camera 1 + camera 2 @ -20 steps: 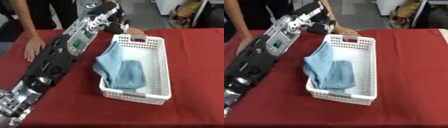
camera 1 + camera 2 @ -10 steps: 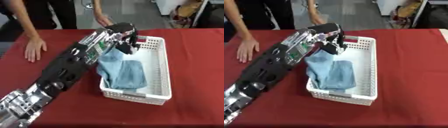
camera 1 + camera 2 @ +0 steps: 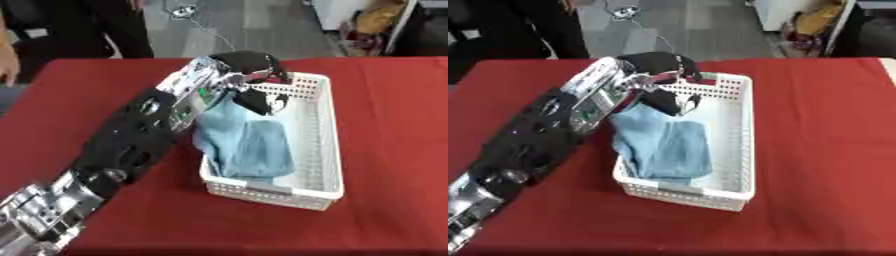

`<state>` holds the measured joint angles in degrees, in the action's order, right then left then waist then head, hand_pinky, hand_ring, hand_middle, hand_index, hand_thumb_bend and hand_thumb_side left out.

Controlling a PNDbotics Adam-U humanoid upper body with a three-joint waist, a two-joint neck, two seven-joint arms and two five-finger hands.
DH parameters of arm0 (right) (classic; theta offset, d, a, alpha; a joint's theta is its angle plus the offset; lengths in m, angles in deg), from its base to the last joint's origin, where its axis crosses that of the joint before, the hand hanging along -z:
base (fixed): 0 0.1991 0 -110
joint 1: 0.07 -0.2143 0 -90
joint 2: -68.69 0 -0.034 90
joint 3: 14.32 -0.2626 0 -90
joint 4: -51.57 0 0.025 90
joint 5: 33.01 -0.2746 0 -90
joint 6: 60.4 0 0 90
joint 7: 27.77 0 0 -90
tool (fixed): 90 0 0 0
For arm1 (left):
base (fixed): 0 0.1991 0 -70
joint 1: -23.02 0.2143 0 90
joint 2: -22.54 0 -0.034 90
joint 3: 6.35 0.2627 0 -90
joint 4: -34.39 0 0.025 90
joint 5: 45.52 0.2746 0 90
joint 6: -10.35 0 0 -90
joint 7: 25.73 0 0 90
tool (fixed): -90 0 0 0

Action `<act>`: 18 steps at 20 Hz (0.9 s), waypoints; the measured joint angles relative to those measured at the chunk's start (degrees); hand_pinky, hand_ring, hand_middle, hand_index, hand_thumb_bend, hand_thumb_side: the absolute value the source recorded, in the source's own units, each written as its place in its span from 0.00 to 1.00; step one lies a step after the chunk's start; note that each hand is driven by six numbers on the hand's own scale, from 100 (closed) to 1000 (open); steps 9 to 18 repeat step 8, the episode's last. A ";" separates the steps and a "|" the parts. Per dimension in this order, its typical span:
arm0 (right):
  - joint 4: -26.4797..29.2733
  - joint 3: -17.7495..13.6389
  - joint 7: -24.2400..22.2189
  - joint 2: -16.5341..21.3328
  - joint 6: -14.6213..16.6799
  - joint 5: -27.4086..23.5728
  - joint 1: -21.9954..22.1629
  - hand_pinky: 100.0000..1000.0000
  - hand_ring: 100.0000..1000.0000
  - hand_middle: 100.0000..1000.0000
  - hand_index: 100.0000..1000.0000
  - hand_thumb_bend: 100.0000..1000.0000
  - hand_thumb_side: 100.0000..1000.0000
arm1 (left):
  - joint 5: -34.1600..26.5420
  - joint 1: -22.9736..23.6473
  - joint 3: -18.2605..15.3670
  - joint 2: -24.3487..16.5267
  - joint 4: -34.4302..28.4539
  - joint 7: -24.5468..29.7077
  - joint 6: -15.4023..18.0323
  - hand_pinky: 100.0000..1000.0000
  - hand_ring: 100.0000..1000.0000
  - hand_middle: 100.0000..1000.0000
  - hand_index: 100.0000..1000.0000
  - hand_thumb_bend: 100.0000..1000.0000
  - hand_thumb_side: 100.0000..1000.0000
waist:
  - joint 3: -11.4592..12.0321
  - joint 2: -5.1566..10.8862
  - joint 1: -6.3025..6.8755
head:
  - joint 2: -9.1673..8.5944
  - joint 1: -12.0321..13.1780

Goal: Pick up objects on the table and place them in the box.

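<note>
Over the far left corner of the white basket (image 3: 319, 145), the left hand (image 3: 261, 98) hangs with its fingers pointing almost level; they stand apart with the basket showing between them, so it holds nothing. Its fingertips sit just above the upper edge of the blue cloth (image 3: 249, 145). One cloth lies folded inside the one basket, along its left side, on the red desk (image 3: 385, 115). The cloth's far edge is covered by the hand. The right hand shows in neither view.
</note>
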<state>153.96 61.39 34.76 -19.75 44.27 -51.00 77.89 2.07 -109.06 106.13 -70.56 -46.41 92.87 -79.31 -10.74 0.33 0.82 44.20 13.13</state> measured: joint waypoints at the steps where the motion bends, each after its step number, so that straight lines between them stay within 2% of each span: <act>1: 0.00 0.00 -0.03 0.00 -0.03 0.00 0.00 0.79 0.94 0.87 1.00 0.00 0.94 | -0.47 0.39 -0.51 -0.01 -0.64 -0.99 -0.02 0.57 0.77 0.85 0.87 0.00 0.69 | 0.03 0.00 0.00 | 0.00 0.00; 4: 0.00 -0.01 -0.10 0.00 -0.09 0.00 0.00 0.79 0.94 0.87 1.00 0.00 0.94 | -4.28 2.79 -3.32 -0.27 -4.30 -7.25 -0.21 0.57 0.75 0.86 0.86 0.00 0.71 | 0.21 -0.02 0.00 | 0.00 -0.05; 8: 0.00 -0.17 -0.06 -0.02 -0.11 0.04 0.00 0.79 0.94 0.87 1.00 0.00 0.94 | -13.90 8.60 -10.56 -1.79 -14.32 -22.50 0.54 0.55 0.75 0.85 0.85 0.00 0.69 | 0.41 -0.26 -0.02 | 0.00 -0.60; 18: 0.00 -0.17 -0.06 -0.02 -0.11 0.04 0.00 0.79 0.94 0.87 1.00 0.00 0.94 | -13.90 8.60 -10.56 -1.79 -14.32 -22.50 0.54 0.55 0.75 0.85 0.85 0.00 0.69 | 0.41 -0.26 -0.02 | 0.00 -0.60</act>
